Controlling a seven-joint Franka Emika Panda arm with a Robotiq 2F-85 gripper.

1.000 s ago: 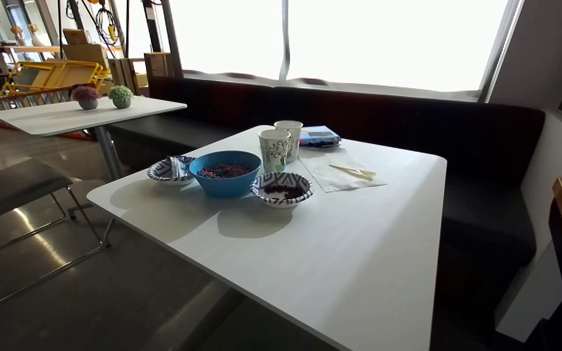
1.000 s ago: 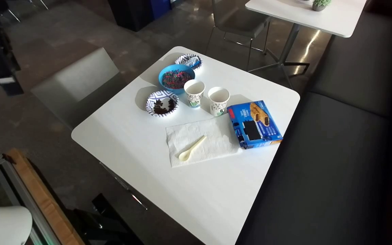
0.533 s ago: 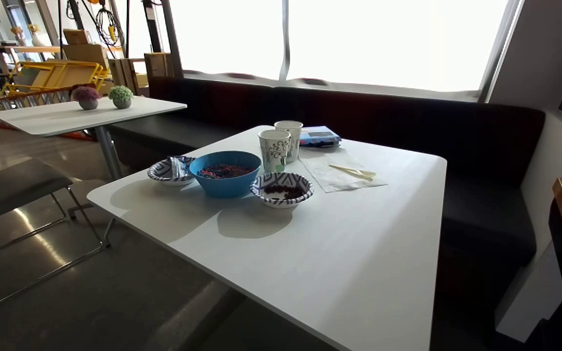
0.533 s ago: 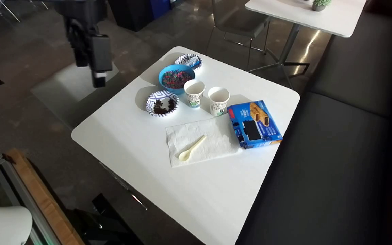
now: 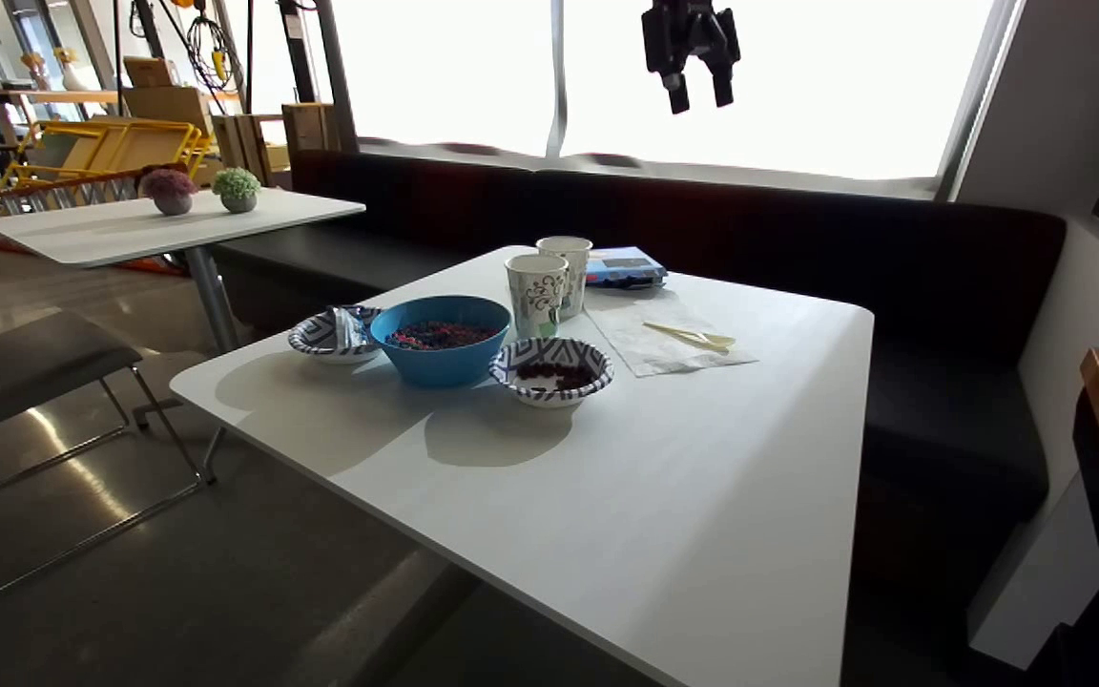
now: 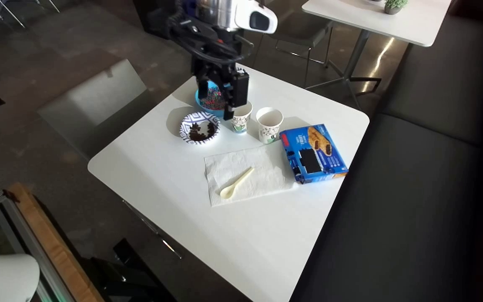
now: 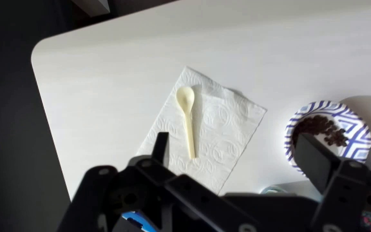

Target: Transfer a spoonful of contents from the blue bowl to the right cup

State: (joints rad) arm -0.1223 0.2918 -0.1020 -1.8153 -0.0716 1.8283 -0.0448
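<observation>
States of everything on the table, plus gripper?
Gripper: open, holding nothing
Towel: spread out
Spoon: lying on towel, unheld
Blue bowl: upright, partly filled with multicoloured bits
Patterned bowl: upright, some dark bits inside
Other patterned bowl: upright, shiny item inside
Box: lying flat; open or shut unclear
Box-side cup: upright, no contents visible
Other cup: upright, contents unclear

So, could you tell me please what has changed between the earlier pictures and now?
In an exterior view, the gripper swept rightward from near the left edge and now hangs open above the table. Nothing was gripped or released. The spoon, paper towel, blue bowl, cups and blue box stayed put.
</observation>
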